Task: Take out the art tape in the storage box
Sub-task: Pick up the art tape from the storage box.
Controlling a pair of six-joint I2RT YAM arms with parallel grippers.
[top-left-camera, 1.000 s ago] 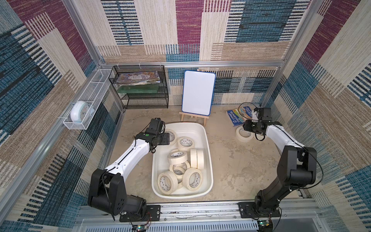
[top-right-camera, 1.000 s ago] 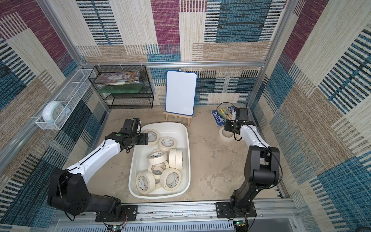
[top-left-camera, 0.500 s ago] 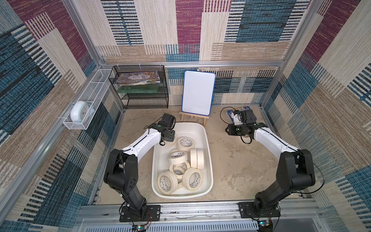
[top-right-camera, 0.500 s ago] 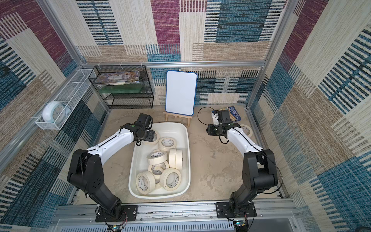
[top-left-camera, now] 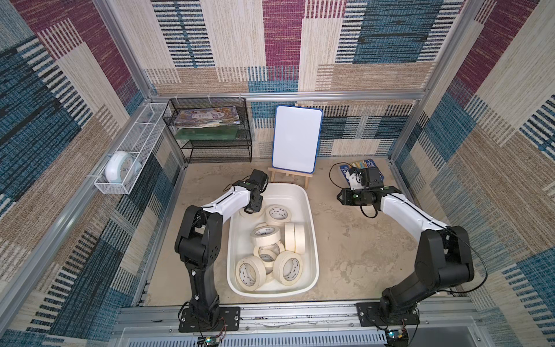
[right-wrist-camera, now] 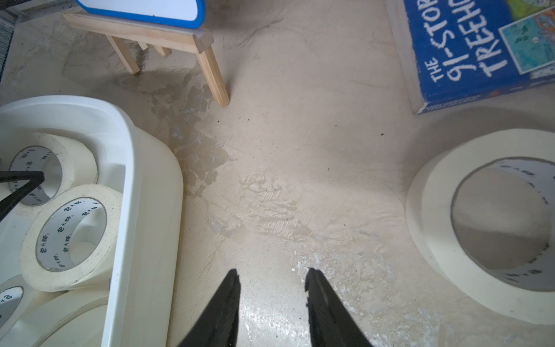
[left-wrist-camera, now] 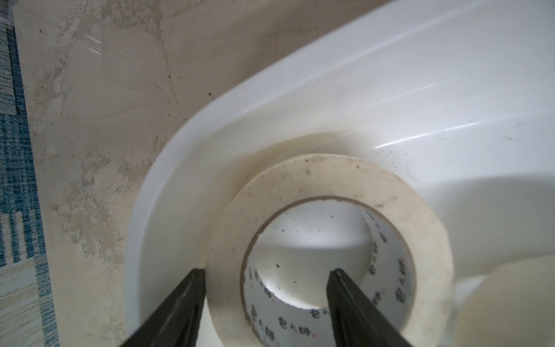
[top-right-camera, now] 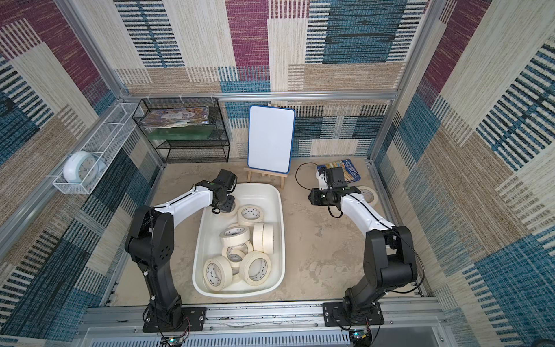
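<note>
Left pincer [left-wrist-camera: 266, 270] has dropped into the storage box [top-left-camera: 312, 240], half-open astride an art tape roll's [left-wrist-camera: 330, 177] wall, not yet clamped. Right pincer [right-wrist-camera: 271, 272], parted and empty, has swung back; its roll [right-wrist-camera: 435, 180] lies on the surface [right-wrist-camera: 300, 150] by the book [right-wrist-camera: 468, 60].

A whiteboard [top-left-camera: 295, 138] on a wooden easel [top-left-camera: 288, 174] stands between a black mesh shelf [top-left-camera: 219, 150] and a blue book [right-wrist-camera: 468, 60].

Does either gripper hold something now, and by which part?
Nothing is held. The left gripper straddles the wall of one tape roll, unclamped; the right gripper is empty.
</note>
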